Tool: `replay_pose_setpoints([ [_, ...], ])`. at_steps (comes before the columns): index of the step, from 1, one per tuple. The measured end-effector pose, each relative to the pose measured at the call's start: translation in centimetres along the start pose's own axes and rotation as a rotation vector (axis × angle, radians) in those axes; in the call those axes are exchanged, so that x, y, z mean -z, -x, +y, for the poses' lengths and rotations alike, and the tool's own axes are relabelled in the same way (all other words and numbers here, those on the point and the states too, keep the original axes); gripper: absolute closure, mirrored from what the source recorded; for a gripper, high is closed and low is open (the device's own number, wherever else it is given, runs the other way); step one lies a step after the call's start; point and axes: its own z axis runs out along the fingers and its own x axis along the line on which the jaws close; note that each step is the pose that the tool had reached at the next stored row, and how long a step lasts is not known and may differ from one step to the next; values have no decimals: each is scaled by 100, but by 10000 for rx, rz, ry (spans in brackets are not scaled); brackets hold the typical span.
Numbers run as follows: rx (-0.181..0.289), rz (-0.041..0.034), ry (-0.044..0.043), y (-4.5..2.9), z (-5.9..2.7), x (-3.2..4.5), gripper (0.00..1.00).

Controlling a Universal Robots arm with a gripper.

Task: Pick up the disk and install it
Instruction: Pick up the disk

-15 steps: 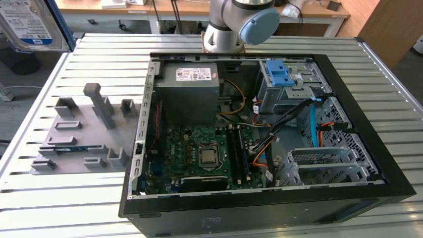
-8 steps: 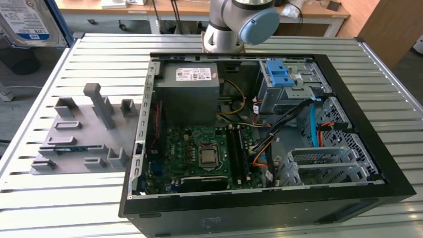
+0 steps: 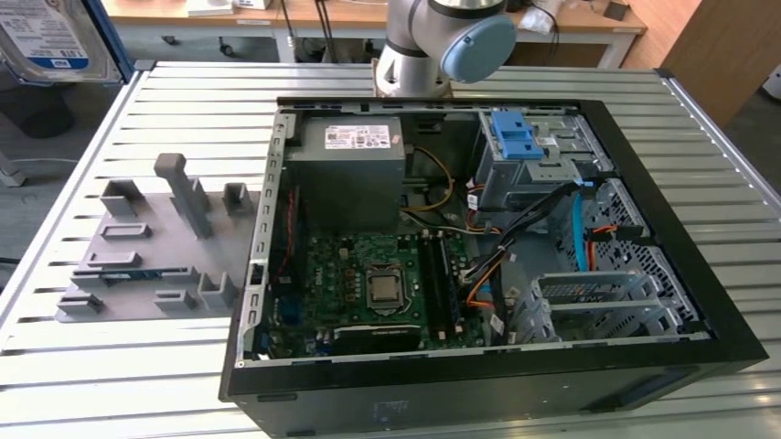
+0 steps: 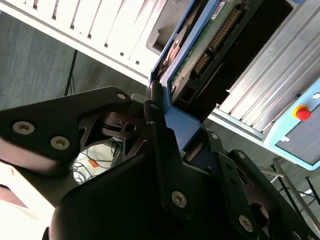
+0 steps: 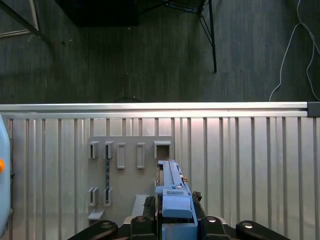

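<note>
Exterior view high over table, first wrist view straight down on it, second wrist view tight on gripper and disk.

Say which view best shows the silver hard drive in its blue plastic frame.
The second wrist view: the hard drive is close, circuit board and blue frame clear, held by the end effector. First wrist view: edge-on. Exterior view: its label, cropped.

The arm has rounded silver-grey segments, and its joint carries a round light-blue cap. The tool is matte black, built of flat angular link plates fixed with silver round-head screws. Its material is perhaps plastic.
</note>
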Motion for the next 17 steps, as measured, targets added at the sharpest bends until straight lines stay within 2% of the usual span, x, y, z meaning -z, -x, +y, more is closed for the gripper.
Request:
replay_pose_setpoints([
  [8,1,0,0,-97,-11,2,64],
  [13,-1,0,-1,-123,-63,3,64],
  [17,0,1,2,-176,-117,5,64],
])
